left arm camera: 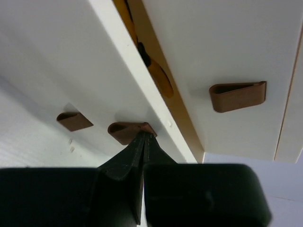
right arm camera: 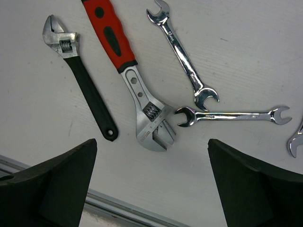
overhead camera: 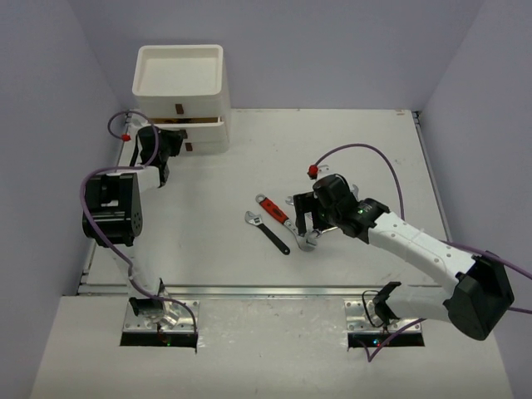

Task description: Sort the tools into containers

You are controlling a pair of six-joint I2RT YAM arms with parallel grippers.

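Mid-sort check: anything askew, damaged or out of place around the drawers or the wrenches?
One drawer of the white box unit stands ajar, a yellow-handled tool showing in the gap. The left gripper, shut, has its tips at a brown handle. The wrenches lie loose below the open right gripper. No damage visible.

Robot lab (a test cell): plain lilac walls (overhead camera: 332, 50), white table (overhead camera: 199, 249)
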